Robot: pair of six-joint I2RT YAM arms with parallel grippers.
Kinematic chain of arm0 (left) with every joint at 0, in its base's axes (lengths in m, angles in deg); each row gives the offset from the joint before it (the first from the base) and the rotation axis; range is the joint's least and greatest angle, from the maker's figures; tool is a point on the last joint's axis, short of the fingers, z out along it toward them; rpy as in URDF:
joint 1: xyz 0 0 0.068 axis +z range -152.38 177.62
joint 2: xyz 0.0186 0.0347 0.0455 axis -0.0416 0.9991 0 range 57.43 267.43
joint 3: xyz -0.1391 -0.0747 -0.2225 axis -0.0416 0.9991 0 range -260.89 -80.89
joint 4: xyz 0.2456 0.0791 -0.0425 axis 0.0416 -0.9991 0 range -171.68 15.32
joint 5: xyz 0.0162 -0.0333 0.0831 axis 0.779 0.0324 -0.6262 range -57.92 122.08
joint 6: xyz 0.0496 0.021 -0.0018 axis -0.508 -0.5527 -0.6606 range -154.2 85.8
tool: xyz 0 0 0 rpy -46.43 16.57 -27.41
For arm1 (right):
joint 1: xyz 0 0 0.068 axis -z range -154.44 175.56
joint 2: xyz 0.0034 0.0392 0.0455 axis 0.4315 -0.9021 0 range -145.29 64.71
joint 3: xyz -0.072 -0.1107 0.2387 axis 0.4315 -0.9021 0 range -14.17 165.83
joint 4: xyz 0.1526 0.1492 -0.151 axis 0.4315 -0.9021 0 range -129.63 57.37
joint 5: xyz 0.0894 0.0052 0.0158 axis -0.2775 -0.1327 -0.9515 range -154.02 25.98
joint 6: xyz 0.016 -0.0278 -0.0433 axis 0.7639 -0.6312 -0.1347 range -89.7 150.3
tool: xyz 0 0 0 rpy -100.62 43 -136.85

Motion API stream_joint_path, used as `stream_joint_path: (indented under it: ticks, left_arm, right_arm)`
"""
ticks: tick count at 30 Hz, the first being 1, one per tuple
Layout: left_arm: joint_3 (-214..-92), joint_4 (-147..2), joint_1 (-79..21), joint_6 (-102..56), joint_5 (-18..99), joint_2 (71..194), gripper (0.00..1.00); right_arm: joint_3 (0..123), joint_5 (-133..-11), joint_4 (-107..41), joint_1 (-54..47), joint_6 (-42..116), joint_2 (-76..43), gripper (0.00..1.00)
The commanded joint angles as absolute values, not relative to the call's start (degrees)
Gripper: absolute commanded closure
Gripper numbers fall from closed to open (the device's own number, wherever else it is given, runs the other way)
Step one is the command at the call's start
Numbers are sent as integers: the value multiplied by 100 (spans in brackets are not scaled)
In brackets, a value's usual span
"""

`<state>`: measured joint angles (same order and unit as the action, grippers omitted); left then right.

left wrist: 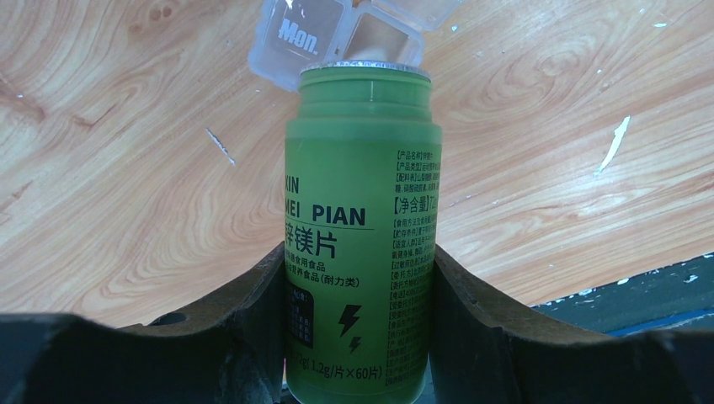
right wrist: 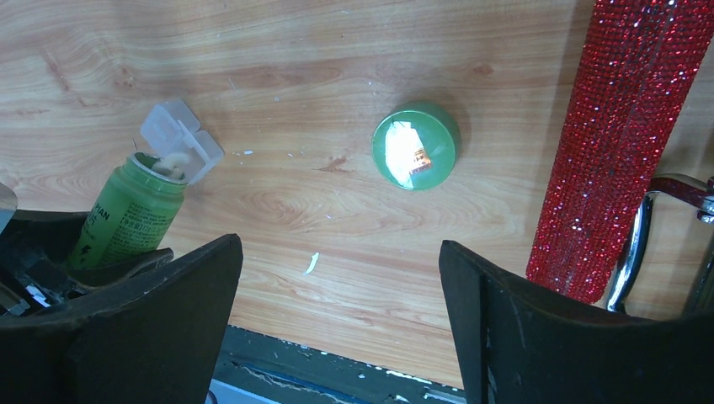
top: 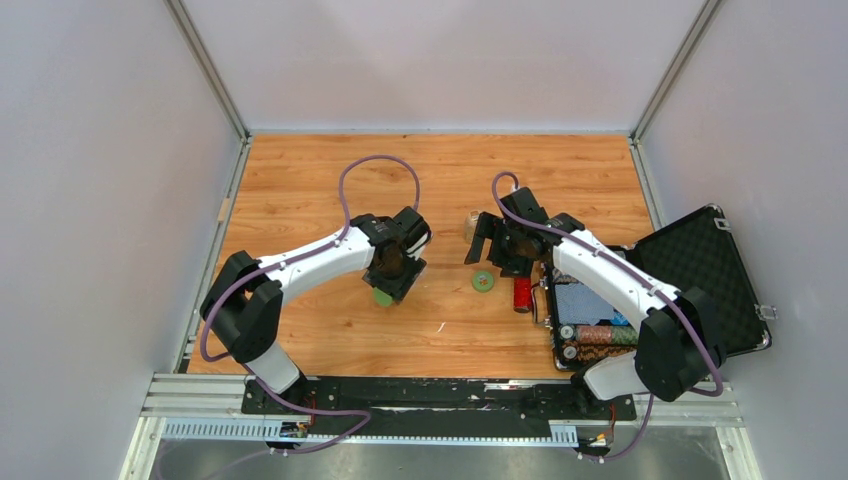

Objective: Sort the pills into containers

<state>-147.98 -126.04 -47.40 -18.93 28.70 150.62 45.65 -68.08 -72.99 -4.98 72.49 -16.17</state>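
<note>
Clamped between the fingers of my left gripper (left wrist: pixel 358 282), the small green plastic bottle (left wrist: pixel 362 168) runs lengthwise straight out to the tiny clear squarish plastic box (left wrist: pixel 311 38) just beyond its open mouth, while my right gripper (right wrist: pixel 338 252) hangs wide open, farther away.

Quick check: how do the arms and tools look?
The left arm and right arm have white shells, black joints and a purple cable looping off each. The left tool and right tool are matte black, with two broad fingers, inner edges curved. No markings visible.
</note>
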Motion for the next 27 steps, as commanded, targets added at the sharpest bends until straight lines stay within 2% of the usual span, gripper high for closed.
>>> stream_joint_path:
  ticks: [1, 10, 27]
  left_arm:
    - [-15027, -12692, -4774, -2029, 2820, 15016, 100]
    - [-15027, -12695, -4774, -2047, 2825, 15089, 100]
    - [-14289, -12068, -4774, -1867, 2819, 14395, 100]
  right_arm:
    - [4544, -6841, -7135, -467, 7336, -1426, 11]
    - [4490, -6833, -7130, -474, 7363, -1382, 11]
    - [4593, -6880, -7131, -467, 7345, -1491, 12]
